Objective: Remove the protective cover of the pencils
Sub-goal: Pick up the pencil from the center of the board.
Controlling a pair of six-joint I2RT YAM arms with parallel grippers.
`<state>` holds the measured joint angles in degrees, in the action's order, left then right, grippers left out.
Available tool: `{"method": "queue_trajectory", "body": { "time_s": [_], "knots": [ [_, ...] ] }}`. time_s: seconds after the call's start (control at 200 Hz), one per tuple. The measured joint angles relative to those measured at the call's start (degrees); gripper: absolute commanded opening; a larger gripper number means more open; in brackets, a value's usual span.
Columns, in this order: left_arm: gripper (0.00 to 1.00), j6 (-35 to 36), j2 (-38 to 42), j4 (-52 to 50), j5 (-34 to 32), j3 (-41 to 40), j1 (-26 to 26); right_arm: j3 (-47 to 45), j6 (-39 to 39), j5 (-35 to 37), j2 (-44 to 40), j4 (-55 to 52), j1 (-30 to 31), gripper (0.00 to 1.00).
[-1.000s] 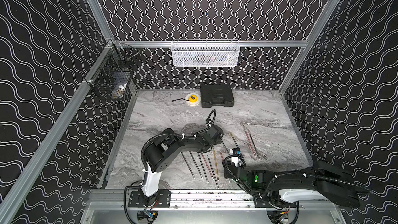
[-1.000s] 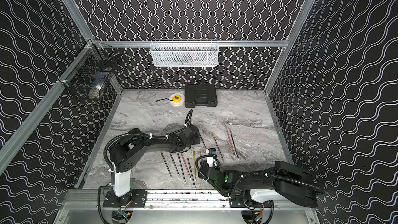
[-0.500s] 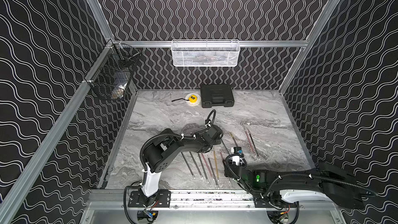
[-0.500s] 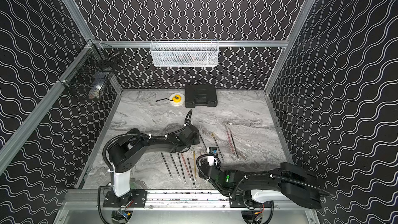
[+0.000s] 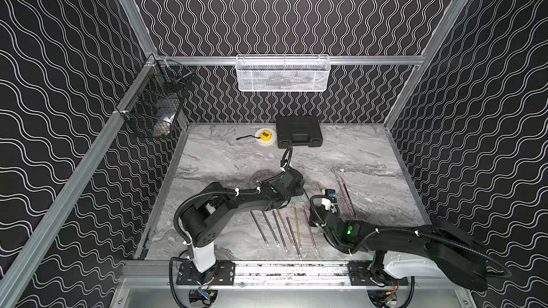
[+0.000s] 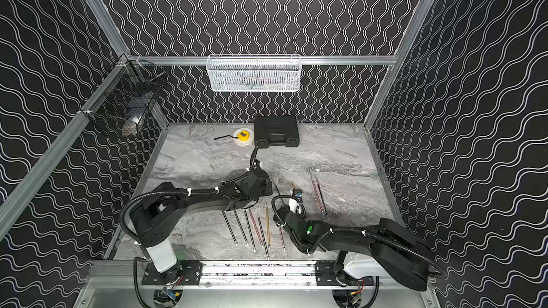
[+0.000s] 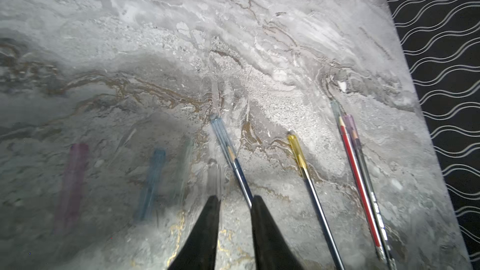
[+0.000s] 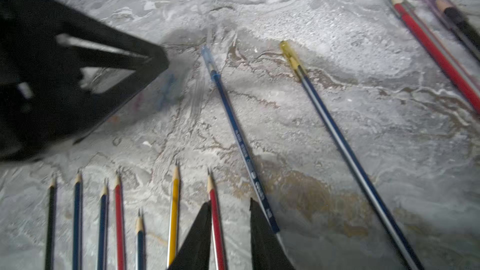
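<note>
Left claw (image 7: 235, 198): jaws just parted, narrow, empty; clear protective cover (image 7: 214, 177) likely released onto mid-bench (image 7: 259, 48) | right claw (image 8: 229, 201): narrow, empty, above bare red pencil (image 8: 215, 219) | four capped pencils (image 7: 315, 201) remain, right.

In a top view, bare tabletop (image 5: 355, 155) is found at centre right; the lower centre is crowded by pencils (image 5: 297, 226).

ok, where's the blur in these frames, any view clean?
Left wrist view: the loose purple cover and blue cover are smeared, the capped pencils sharper. Right wrist view: the left gripper is motion-blurred, the uncapped pencils fairly crisp. Both top views: sharp, evenly lit table.
</note>
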<state>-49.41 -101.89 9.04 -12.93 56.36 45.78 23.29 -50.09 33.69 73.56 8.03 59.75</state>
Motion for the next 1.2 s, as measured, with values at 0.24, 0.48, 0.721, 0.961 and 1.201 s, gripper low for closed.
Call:
{"method": "queue_trajectory", "body": {
  "time_s": [0.24, 0.48, 0.721, 0.961, 1.201],
  "knots": [
    [0.3, 1.3, 11.0, 0.0, -0.5, -6.1, -0.1, 2.6, 3.5, -3.1, 4.1, -0.4, -2.8, 0.35],
    [0.31, 1.4, 18.6, 0.3, -1.4, -11.4, -0.2, 6.6, 6.2, -4.0, 11.0, -1.5, -3.2, 0.35],
    [0.31, 2.0, 21.4, -1.0, -0.1, -11.7, -0.4, 9.6, 7.5, -0.7, 13.7, -5.4, -3.6, 0.38],
    [0.31, 4.7, 25.5, -3.5, 5.1, -12.4, -0.7, 11.2, 7.6, -1.1, 15.4, -9.9, -3.6, 0.37],
    [0.35, 6.0, 34.5, -6.7, 4.2, -16.3, -0.7, 12.3, 7.2, -0.6, 18.3, -8.7, -3.6, 0.24]
  ]
}}
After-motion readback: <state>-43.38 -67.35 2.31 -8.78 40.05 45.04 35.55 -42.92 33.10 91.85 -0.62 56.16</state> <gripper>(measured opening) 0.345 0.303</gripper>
